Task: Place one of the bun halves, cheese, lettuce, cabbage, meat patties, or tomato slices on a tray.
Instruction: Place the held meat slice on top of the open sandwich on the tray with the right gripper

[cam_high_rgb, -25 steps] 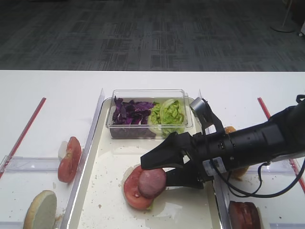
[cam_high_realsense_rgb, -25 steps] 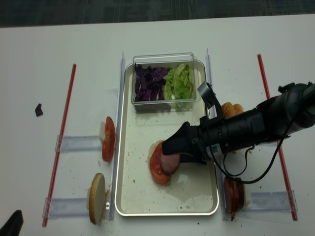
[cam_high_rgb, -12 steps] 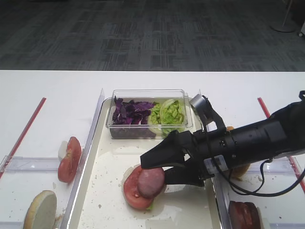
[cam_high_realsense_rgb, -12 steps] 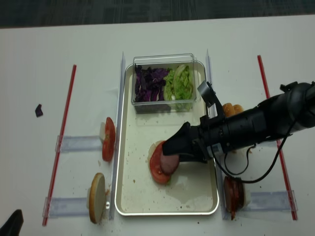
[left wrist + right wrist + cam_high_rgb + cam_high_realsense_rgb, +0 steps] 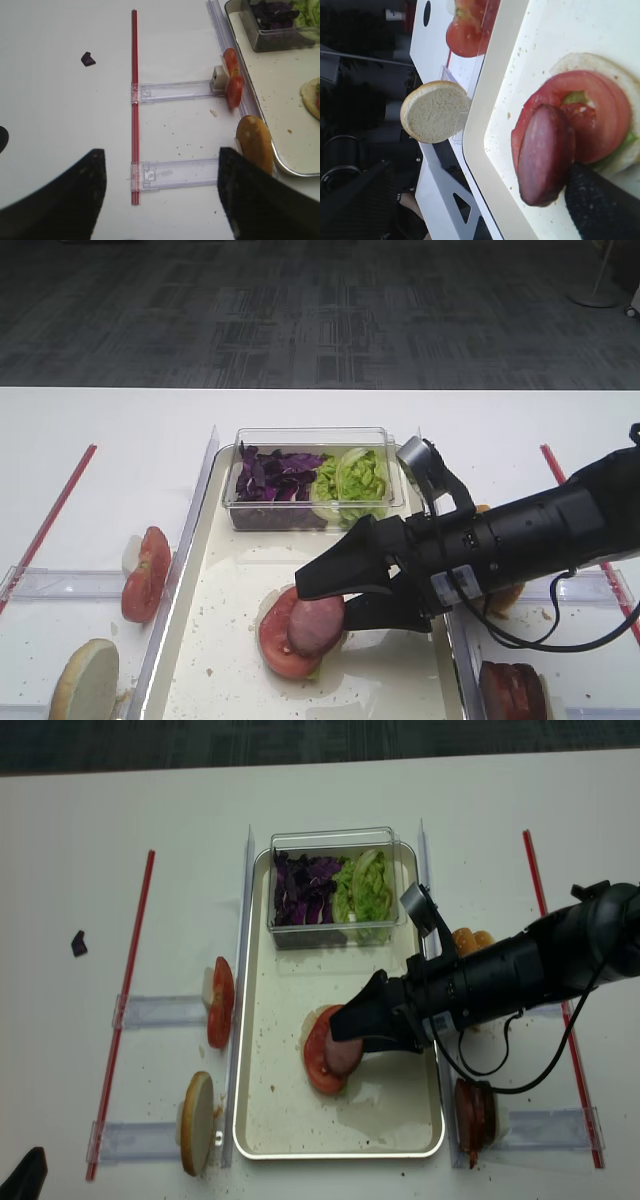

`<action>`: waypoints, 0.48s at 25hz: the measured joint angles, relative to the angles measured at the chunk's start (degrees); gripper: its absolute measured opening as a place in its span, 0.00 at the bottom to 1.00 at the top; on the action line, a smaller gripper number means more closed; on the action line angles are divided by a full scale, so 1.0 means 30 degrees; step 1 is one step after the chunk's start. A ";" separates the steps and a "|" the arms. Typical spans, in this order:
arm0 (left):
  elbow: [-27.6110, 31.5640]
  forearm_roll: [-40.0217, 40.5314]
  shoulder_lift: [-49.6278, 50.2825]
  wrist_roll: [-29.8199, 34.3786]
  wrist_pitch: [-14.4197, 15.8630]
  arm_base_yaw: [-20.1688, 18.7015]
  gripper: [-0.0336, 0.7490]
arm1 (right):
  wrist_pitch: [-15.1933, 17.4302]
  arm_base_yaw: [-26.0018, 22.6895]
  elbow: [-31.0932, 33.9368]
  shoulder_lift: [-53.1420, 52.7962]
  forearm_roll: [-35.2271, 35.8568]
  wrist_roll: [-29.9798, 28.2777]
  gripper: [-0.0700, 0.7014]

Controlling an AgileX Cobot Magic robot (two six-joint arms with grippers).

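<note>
**Patty on the stack, R jaws wide**

R gripper [image 5: 335, 598] low over the tray [image 5: 230, 640], jaws spread apart round a meat patty [image 5: 316, 625] that leans tilted on a tomato slice [image 5: 278, 647] (bun half under it). L gripper [image 5: 160, 195] hangs off-tray, fingers parted, holding nothing.

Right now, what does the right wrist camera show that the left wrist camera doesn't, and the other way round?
Only the right wrist view shows the meat patty leaning on the tomato slice over a bun half, with one gripper finger beside it. Only the left wrist view shows the red strip, the tub of cabbage, and a purple scrap. Both show the tray, the spare bun half and the tomato slices standing outside it.
</note>
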 joint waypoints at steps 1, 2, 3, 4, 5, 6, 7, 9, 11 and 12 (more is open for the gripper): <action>0.0000 0.0000 0.0000 0.0000 0.0000 0.0000 0.60 | 0.0000 0.0000 -0.0091 0.0000 -0.0164 0.0105 0.99; 0.0000 0.0000 0.0000 0.0000 0.0000 0.0000 0.60 | 0.0000 0.0000 -0.0267 0.0000 -0.0350 0.0278 0.99; 0.0000 0.0000 0.0000 0.0000 0.0000 0.0000 0.60 | 0.0000 0.0000 -0.0457 0.0000 -0.0539 0.0513 0.99; 0.0000 0.0000 0.0000 0.0000 0.0000 0.0000 0.60 | 0.0000 0.0000 -0.0680 0.0000 -0.0805 0.0747 0.99; 0.0000 0.0000 0.0000 0.0000 0.0000 0.0000 0.60 | 0.0000 0.0000 -0.0870 0.0000 -0.1093 0.1023 0.99; 0.0000 0.0000 0.0000 0.0000 0.0000 0.0000 0.60 | -0.0044 0.0000 -0.1095 0.0000 -0.1383 0.1333 0.99; 0.0000 0.0000 0.0000 0.0000 0.0000 0.0000 0.60 | -0.0145 0.0000 -0.1310 0.0000 -0.1749 0.1741 0.99; 0.0000 0.0000 0.0000 0.0000 0.0000 0.0000 0.60 | -0.0460 0.0000 -0.1652 0.0000 -0.2507 0.2513 0.99; 0.0000 0.0000 0.0000 0.0000 0.0000 0.0000 0.60 | -0.0742 0.0000 -0.2036 0.0000 -0.3239 0.3156 0.99; 0.0000 0.0000 0.0000 0.0000 0.0000 0.0000 0.60 | -0.0777 0.0000 -0.2161 0.0000 -0.3497 0.3382 0.99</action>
